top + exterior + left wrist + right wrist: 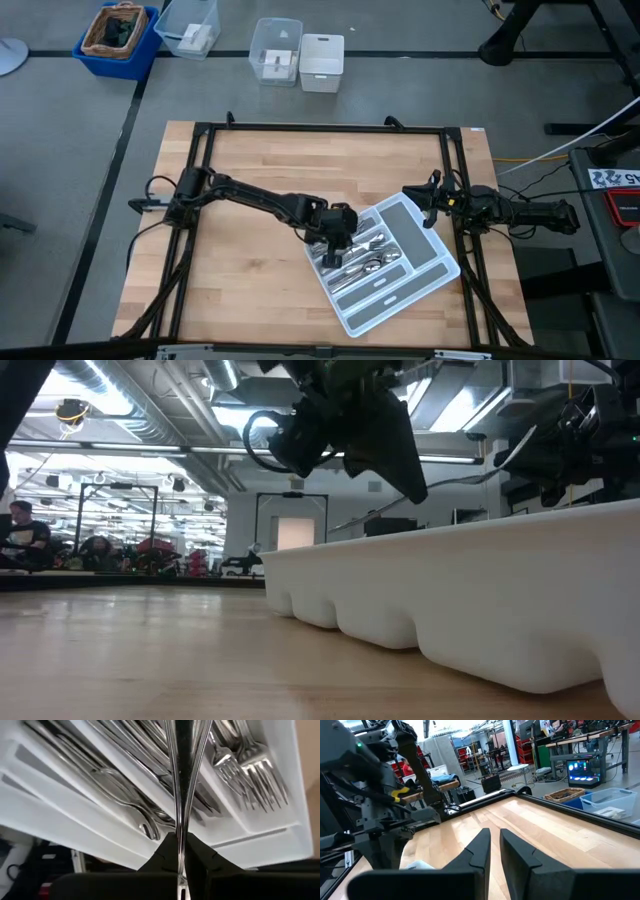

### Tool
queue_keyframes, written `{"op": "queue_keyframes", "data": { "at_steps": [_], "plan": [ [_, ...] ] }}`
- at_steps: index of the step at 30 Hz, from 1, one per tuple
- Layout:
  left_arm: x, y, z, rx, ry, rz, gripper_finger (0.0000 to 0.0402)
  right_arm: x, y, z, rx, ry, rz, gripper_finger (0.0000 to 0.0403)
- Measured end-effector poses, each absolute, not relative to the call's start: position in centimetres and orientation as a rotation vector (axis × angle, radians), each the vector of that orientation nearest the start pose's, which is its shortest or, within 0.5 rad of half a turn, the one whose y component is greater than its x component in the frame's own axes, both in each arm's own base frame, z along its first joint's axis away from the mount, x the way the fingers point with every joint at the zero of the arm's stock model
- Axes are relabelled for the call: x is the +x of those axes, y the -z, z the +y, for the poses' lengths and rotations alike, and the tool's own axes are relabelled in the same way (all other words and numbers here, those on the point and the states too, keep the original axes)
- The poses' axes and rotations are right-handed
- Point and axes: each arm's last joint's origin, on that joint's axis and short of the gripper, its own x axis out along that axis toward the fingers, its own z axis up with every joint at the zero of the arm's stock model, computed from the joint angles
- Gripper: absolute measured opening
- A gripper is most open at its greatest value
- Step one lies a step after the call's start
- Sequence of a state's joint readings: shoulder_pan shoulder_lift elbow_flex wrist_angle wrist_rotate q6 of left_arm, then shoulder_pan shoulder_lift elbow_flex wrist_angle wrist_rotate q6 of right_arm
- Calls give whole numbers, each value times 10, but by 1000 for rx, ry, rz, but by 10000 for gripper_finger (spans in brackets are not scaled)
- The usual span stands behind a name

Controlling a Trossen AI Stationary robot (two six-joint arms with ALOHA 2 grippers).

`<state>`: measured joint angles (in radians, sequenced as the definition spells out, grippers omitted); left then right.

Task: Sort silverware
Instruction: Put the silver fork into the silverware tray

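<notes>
Left gripper (340, 232) over tray (432, 272), clamped silverware piece (181, 780) ends cropped

Bright overhead lighting glints off the silverware (150, 765) (foreground tray (520, 600) blurred).

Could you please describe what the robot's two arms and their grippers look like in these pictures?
Both arms are dark, nearly black, slim jointed links with black cables trailing from their bases. The left gripper ends a chunky black wrist block. The right gripper has two matte black, wedge-shaped fingers tapering to blunt tips. No markings are legible.
</notes>
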<state>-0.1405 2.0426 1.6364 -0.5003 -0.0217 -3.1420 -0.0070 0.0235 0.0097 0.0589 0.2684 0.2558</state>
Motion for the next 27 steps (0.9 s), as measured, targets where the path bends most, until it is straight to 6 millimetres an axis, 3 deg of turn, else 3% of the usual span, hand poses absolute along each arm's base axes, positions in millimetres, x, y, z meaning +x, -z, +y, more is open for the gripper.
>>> {"op": "queue_keyframes", "data": {
  "at_steps": [14,27],
  "plan": [
    [444,-214,-35,-2770,-1424,138,0,97,-171,-8,260,268,-79,46],
    [445,-211,-34,-2763,-1437,136,13,97,-171,-8,260,268,-80,46]
  ]
}}
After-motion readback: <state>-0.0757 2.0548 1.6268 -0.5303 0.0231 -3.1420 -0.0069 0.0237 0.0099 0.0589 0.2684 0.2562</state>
